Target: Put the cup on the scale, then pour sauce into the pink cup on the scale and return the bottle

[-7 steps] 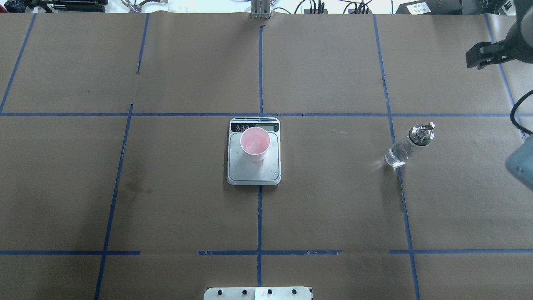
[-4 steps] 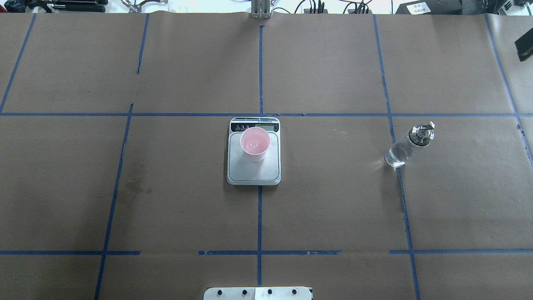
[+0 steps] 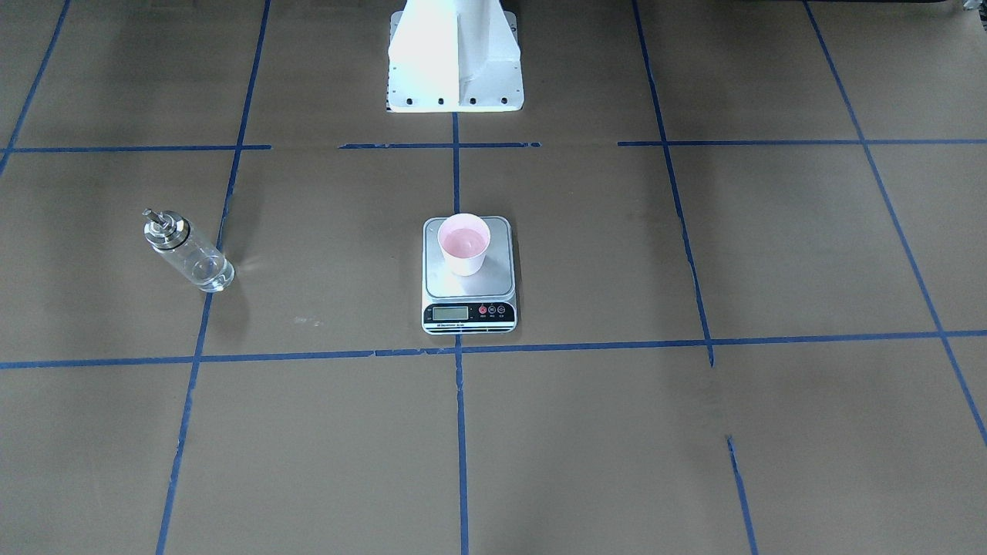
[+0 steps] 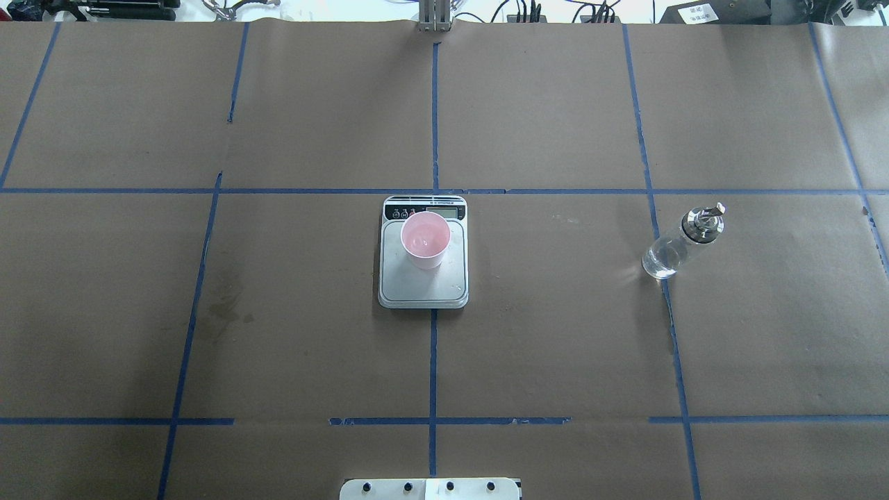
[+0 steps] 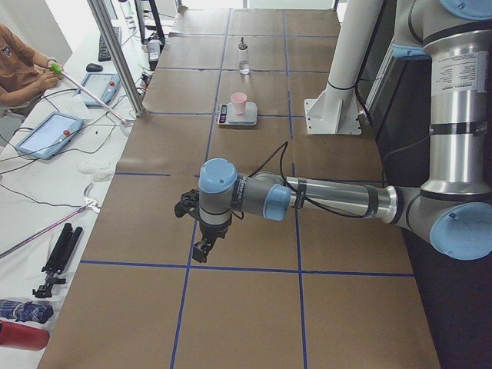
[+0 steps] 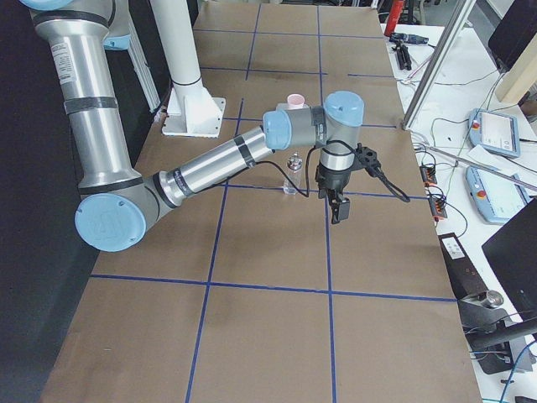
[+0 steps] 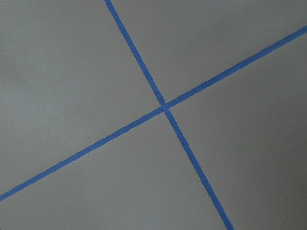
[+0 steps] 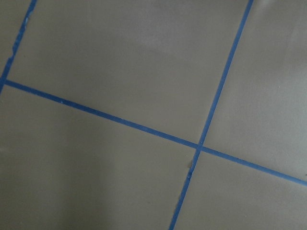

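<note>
We see the cup (image 4: 425,239) standing upright on the scale (image 4: 424,290), toward the display end of its platform. Something glints faintly inside it, but we cannot tell how much it holds. The scale sits mid-table (image 4: 555,347), across a blue tape line (image 4: 433,361). The bottle (image 4: 677,246) stands upright well apart from the scale, on the robot's right, its base on another tape line. Clear sauce (image 4: 661,260) lies low in it, and nothing touches it. The left hand (image 5: 200,250) hangs above bare table far out on the left. The right hand (image 6: 337,210) hangs beyond the bottle, apart from it. Both point downward, and both are wide open. Both wrist views show only paper and crossing tape lines.
</note>
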Motion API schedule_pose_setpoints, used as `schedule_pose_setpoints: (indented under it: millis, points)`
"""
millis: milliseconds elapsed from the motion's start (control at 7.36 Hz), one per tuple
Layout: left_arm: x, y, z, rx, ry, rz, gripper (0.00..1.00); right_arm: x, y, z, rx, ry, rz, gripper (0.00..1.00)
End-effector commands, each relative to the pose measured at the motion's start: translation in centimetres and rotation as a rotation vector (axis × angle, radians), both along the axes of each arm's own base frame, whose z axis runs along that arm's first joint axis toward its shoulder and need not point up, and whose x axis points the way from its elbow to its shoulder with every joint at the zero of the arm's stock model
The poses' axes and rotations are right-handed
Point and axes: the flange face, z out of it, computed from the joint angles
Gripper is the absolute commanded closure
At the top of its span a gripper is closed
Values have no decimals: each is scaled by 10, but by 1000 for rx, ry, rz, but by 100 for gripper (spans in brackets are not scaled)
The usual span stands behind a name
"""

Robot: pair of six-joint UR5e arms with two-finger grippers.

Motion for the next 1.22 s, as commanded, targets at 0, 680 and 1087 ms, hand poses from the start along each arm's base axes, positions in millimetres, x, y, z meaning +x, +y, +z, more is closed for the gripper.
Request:
schedule_pose_setpoints:
  millis: [0,680,1087]
  points:
    - [-1,5,8,-16,-1,-1,0,9,29,49,-65,-32,-30,0]
    - [0,9,20,-102,-4,1,0,16,63,124,-5,-97,-19,0]
    - [0,11,22,-153,-7,1,0,16,67,151,55,-94,-12,0]
